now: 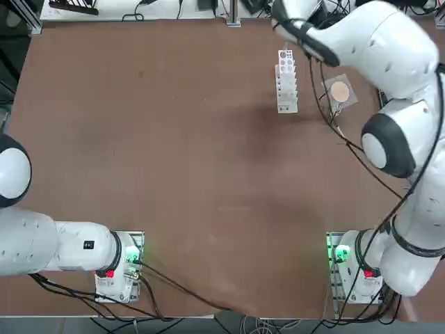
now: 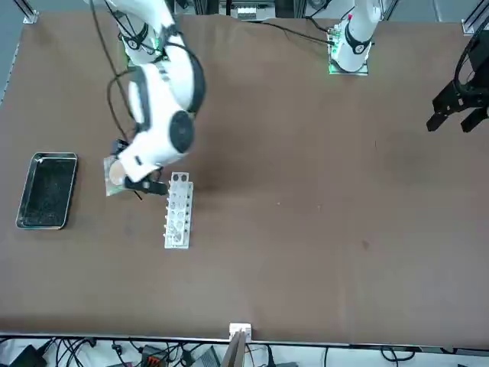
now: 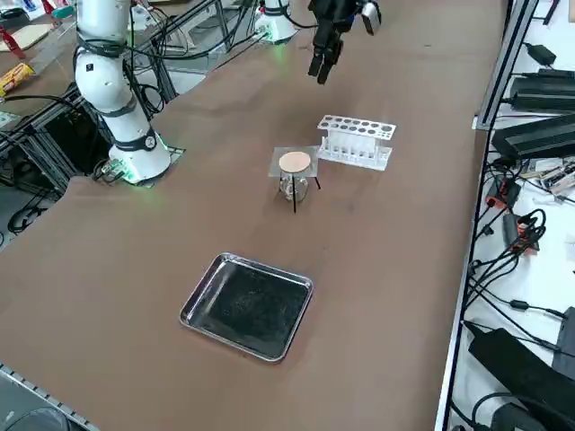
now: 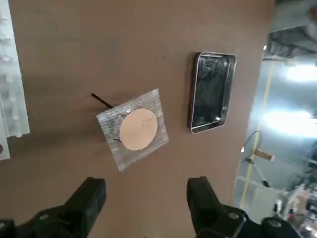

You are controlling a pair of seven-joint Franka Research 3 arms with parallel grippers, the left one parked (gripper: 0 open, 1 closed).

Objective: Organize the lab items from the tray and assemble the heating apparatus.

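The grey square mesh [image 3: 294,162] with its tan round centre lies on top of the black wire tripod [image 3: 295,199]. The small clear glass burner [image 3: 291,186] stands under it, between the legs. The shiny metal tray [image 3: 247,305] sits empty a short way off, nearer the table's right edge. My right gripper [image 4: 146,198] hangs open high above the mesh [image 4: 136,128] with nothing between its fingers. From the front, the gripper [image 2: 145,186] partly covers the mesh [image 2: 114,174], and the tray [image 2: 47,189] lies beside it. In the top view the arm hides the tray.
A white perforated test-tube rack [image 3: 357,141] stands close beside the apparatus, also visible as the rack [image 1: 286,80] from overhead. The arms' bases with trailing cables sit at the near edge.
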